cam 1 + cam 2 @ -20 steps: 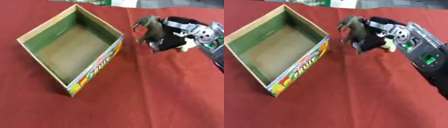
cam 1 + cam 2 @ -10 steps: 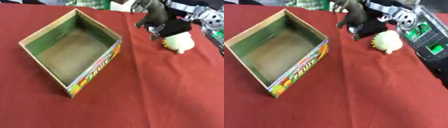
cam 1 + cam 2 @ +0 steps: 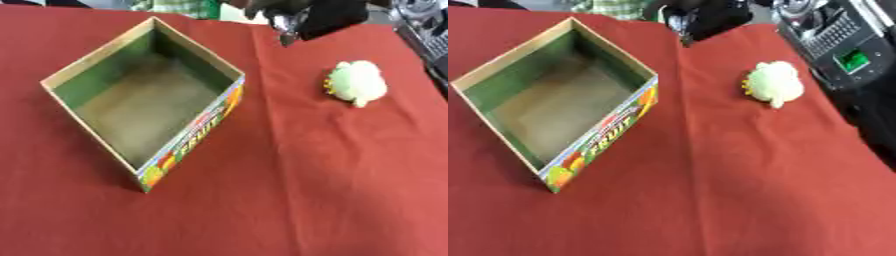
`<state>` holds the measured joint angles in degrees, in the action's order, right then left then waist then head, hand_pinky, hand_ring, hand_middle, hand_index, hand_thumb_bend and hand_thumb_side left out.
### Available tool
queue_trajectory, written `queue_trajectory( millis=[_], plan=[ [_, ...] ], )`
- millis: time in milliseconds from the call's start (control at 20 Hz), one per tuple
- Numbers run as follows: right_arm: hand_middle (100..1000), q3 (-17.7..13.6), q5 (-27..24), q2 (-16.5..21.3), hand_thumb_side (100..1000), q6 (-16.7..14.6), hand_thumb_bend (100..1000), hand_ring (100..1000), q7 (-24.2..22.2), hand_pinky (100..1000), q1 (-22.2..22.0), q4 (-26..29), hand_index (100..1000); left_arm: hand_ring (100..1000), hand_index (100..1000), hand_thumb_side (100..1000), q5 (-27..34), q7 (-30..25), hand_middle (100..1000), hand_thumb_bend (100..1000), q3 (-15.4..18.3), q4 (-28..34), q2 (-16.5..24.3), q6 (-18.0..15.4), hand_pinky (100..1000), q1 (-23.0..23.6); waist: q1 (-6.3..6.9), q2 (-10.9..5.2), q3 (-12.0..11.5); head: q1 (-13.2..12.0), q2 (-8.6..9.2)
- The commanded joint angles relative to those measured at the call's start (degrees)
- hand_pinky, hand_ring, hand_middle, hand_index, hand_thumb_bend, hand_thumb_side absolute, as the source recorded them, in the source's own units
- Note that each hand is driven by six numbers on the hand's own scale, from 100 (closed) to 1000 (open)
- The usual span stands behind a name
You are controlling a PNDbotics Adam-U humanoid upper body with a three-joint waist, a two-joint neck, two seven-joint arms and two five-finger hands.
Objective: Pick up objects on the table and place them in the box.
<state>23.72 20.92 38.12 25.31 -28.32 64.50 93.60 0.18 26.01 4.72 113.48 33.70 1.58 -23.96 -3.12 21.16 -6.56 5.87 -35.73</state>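
Note:
An open cardboard box with green inner walls and a fruit print on its side stands at the left, with nothing inside. A pale green, rounded soft thing lies on the red cloth to the box's right, with nothing touching it. My right hand hangs blurred at the top edge, beyond the box's far corner. Its fingers are curled round a dark olive toy that is partly cut off by the frame. My left hand shows in neither view.
My right forearm, black with a green light, runs down the right side next to the pale thing. The red cloth covers the whole table. Striped cloth shows beyond the far edge.
My right hand has risen and moved away toward the far edge with the dark toy. The pale green thing, partly hidden under the hand a second ago, now lies uncovered on the cloth.

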Motion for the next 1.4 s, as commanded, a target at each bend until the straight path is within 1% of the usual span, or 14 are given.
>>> queue_trajectory(
  millis=[50, 350, 650, 800, 1050, 1250, 1400],
  plan=[
    [258, -0.37, 2.46, -2.15, 358, -0.82, 100, 531, 0.58, 468, 2.77, -1.71, 382, 884, 897, 848, 0.02, -0.46, 878, 100, 0.01, 1.11, 0.94, -0.29, 690, -1.36, 0.07, -1.57, -0.43, 0.81, 0.06],
    [266, 0.87, 6.59, -8.16, 348, -3.03, 100, 531, 2.03, 460, 5.73, -6.05, 391, 882, 898, 846, 0.09, -1.24, 879, 100, -0.66, 1.11, 0.49, -1.20, 690, -3.30, -0.47, -1.30, -1.80, 2.37, 0.59],
    [271, 1.52, 10.26, -14.18, 343, -4.43, 100, 532, 4.61, 460, 7.03, -11.35, 399, 882, 899, 843, -0.35, -1.82, 881, 100, -1.18, 1.11, 0.00, -2.75, 693, -5.22, -0.85, -0.78, -2.87, 3.82, 1.06],
    [272, 1.66, 12.69, -17.44, 342, -5.29, 100, 532, 6.32, 461, 6.94, -14.32, 400, 882, 899, 842, -0.55, -1.89, 881, 100, -1.29, 1.11, -0.30, -3.17, 693, -5.73, -0.85, -0.60, -3.22, 4.50, 1.16],
    [281, 2.37, 17.25, -21.59, 343, -6.90, 100, 538, 8.22, 470, 5.99, -18.81, 408, 880, 897, 839, -0.53, -1.78, 880, 100, -1.34, 1.11, -0.59, -3.43, 693, -6.18, -0.84, -0.39, -3.68, 5.03, 1.43],
    [299, 2.54, 19.71, -24.29, 345, -7.73, 100, 545, 9.45, 480, 4.86, -22.35, 430, 880, 897, 837, -0.47, -1.79, 880, 100, -1.38, 1.11, -0.72, -3.43, 692, -6.35, -0.78, -0.24, -3.90, 4.81, 1.62],
    [333, 2.57, 21.29, -26.06, 345, -7.49, 100, 557, 10.25, 498, 3.89, -24.70, 470, 880, 897, 835, -0.44, -1.80, 880, 100, -1.39, 1.11, -0.82, -3.34, 692, -6.43, -0.73, -0.11, -4.03, 4.65, 1.81]
  ],
)
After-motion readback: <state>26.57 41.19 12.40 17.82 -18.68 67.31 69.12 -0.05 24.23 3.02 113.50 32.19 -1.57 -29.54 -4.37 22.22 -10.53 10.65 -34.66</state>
